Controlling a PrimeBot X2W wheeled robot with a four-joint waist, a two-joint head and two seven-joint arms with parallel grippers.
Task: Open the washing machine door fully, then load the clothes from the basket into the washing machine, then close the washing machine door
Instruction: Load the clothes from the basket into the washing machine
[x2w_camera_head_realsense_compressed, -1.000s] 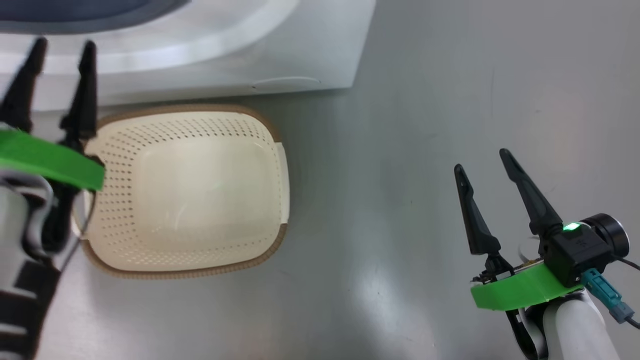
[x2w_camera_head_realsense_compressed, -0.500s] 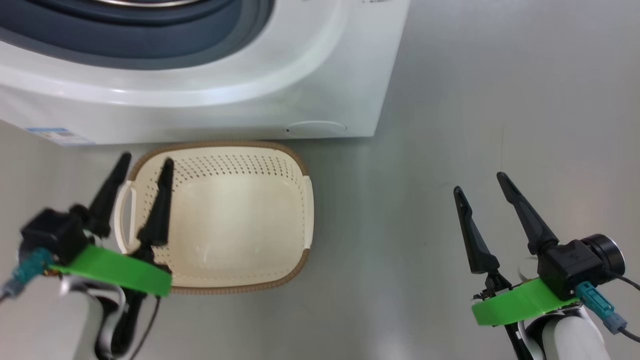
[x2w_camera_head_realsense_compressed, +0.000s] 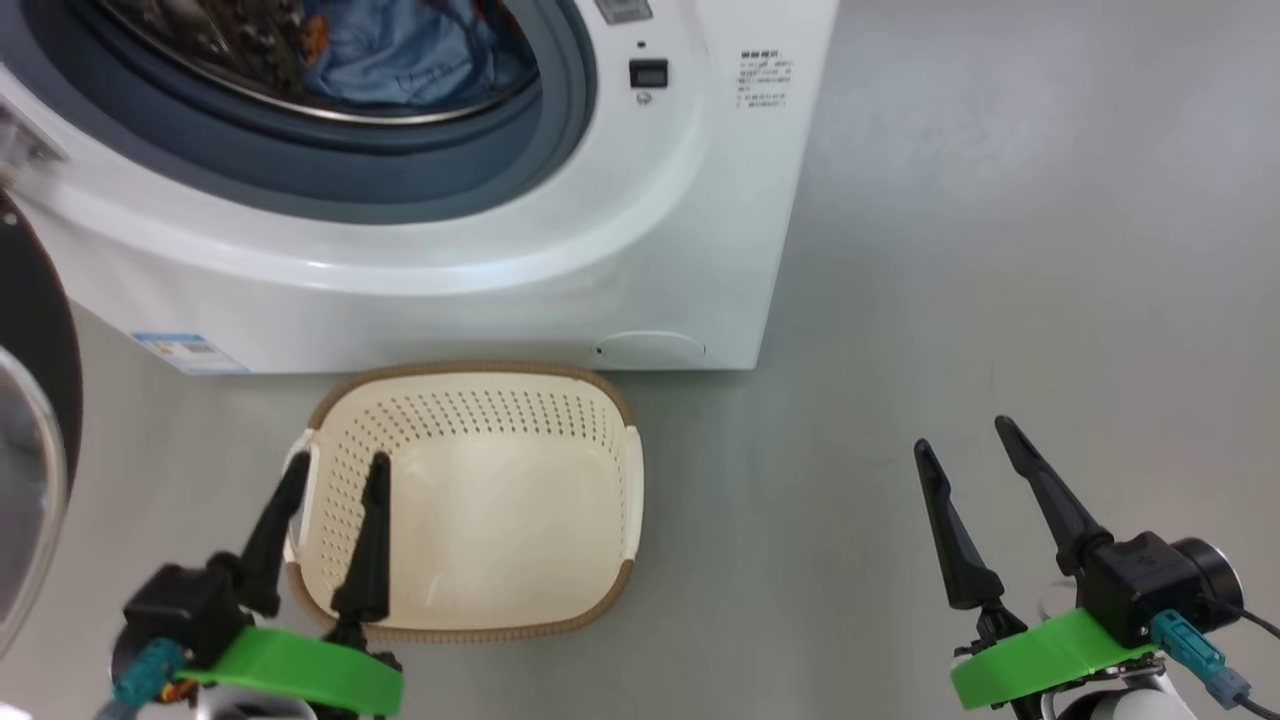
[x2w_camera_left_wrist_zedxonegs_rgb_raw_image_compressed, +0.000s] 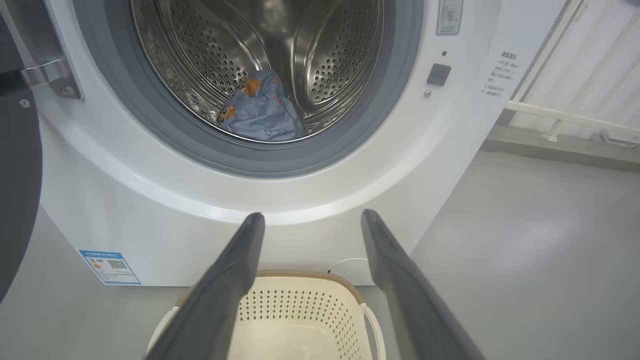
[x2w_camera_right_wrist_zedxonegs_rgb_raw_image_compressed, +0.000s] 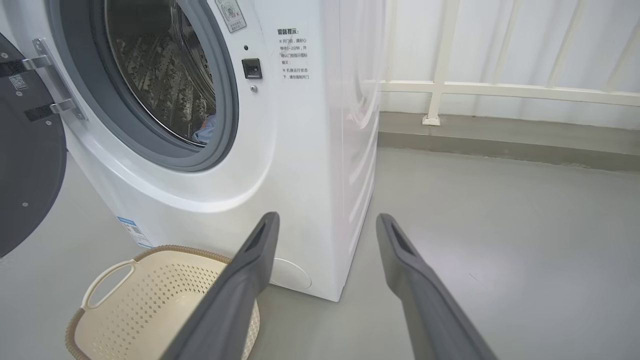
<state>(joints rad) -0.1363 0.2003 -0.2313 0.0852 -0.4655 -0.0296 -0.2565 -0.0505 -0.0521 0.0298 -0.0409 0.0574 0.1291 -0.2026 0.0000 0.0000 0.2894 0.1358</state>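
inside washing machine (x2w_camera_left_wrist_zedxonegs_rgb_raw_image_compressed: 150, 220): clothes (x2w_camera_left_wrist_zedxonegs_rgb_raw_image_compressed: 262, 112) | before it: basket (x2w_camera_head_realsense_compressed: 480, 385) on floor (x2w_camera_head_realsense_compressed: 950, 250) | door (x2w_camera_right_wrist_zedxonegs_rgb_raw_image_compressed: 30, 175) open

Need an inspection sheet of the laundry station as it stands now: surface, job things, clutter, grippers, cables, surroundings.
Surface: grey floor, glossy.
Job's things: washing machine door open, at the left of the washing machine; clothes lying in the steel drum; basket on the floor in front of the machine, empty.
Clutter: nothing seen.
Grippers: left gripper open over the basket's left side, holding nothing; right gripper open over the floor, holding nothing.
Cables: teal connector with a dark lead at the right wrist.
Surroundings: white railing beyond the machine.
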